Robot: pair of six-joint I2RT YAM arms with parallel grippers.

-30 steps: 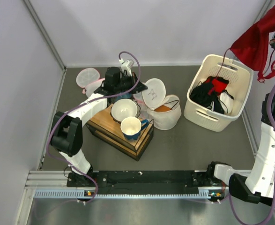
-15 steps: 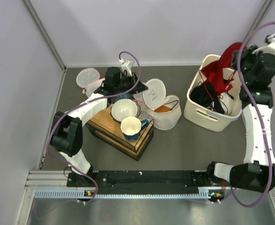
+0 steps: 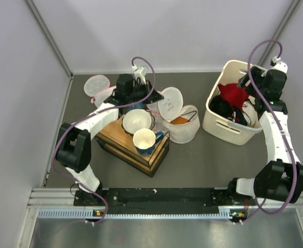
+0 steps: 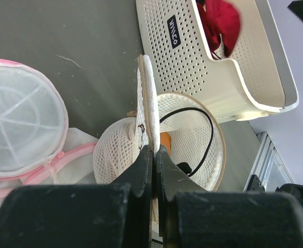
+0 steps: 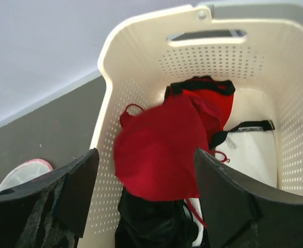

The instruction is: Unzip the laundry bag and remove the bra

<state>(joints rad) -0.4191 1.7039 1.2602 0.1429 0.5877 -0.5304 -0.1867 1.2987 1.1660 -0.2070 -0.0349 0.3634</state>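
Right arm: down from high by the wall a second ago, now over the cream basket (image 3: pixel 217 123), red bra (image 5: pixel 159 152) brought along. Right gripper (image 5: pixel 146 196): jaws wide, bra loose beneath them inside the basket. Left gripper (image 4: pixel 154 155): jaws pinched on the laundry bag's (image 4: pixel 190 137) open round flap. Handling, my judgement: I should lift the right arm straight up, so no strap catches a finger. Surface: dark grey tabletop (image 3: pixel 203 160). Room: plain pale walls.
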